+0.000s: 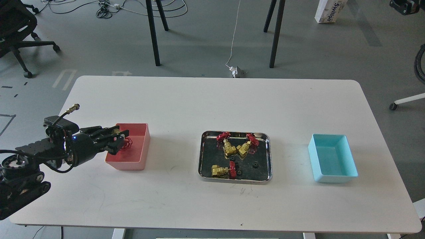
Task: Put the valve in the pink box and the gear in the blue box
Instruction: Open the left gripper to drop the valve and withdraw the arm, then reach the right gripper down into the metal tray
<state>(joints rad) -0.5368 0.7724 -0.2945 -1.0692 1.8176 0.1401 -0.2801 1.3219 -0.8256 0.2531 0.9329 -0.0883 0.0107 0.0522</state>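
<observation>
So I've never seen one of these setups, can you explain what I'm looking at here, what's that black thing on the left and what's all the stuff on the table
This single picture comes from a camera in a robot's head, looking down at a white table. The black thing is its left arm; the left gripper at its tip has its jaws closed on a valve, brass with a red handwheel, over the pink box. In the middle, a steel tray holds three more valves and a few tiny black gears. On the right sits an empty blue box. The right arm is only partly visible, at the top right edge.
</observation>
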